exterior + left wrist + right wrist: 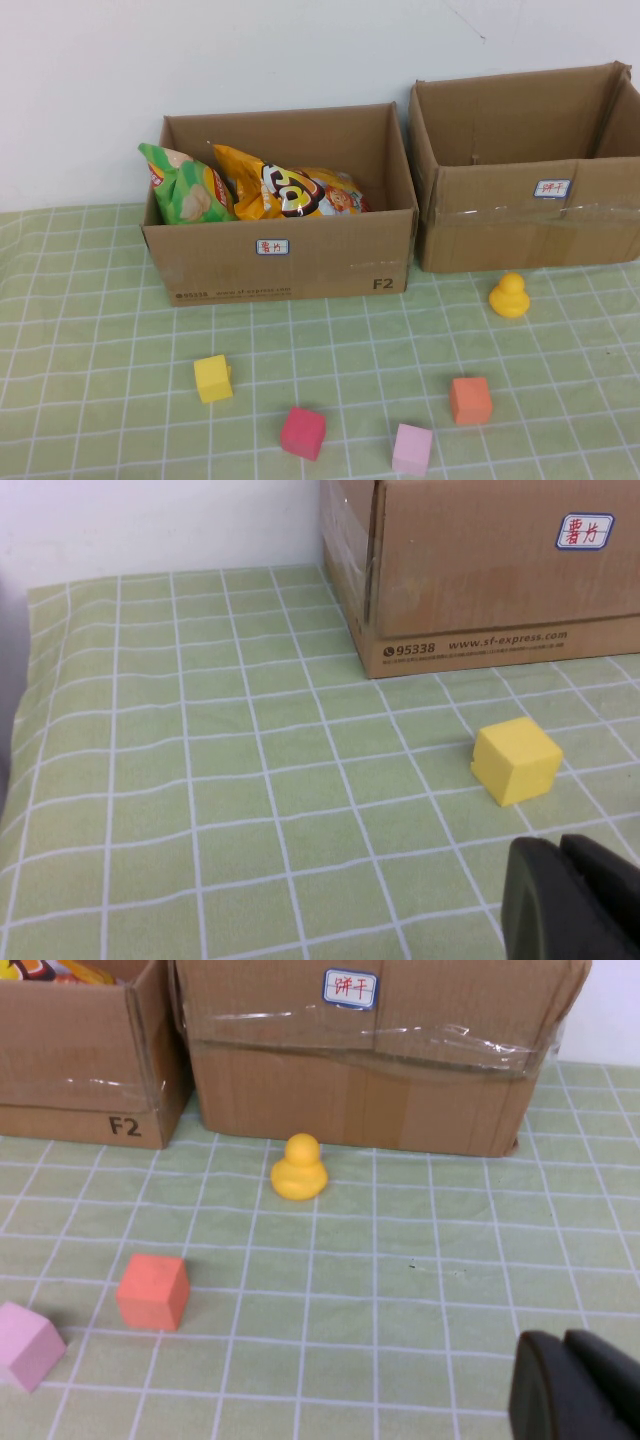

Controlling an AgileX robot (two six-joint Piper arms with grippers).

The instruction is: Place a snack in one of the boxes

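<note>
Well above table [200,780], left pincer [562,865], right pincer [566,1355]: tips only.

Two brown cardboard boxes [300,255] carry white labels [272,247] edged blue, with red writing. The left box holds a green snack bag [185,185] and an orange-yellow one [290,185]. The cloth [100,350] is pale green with a white grid. Cubes: yellow [213,378], red [303,432], pink [412,448], orange [470,400] (the duck [509,296] is yellow too).
</note>
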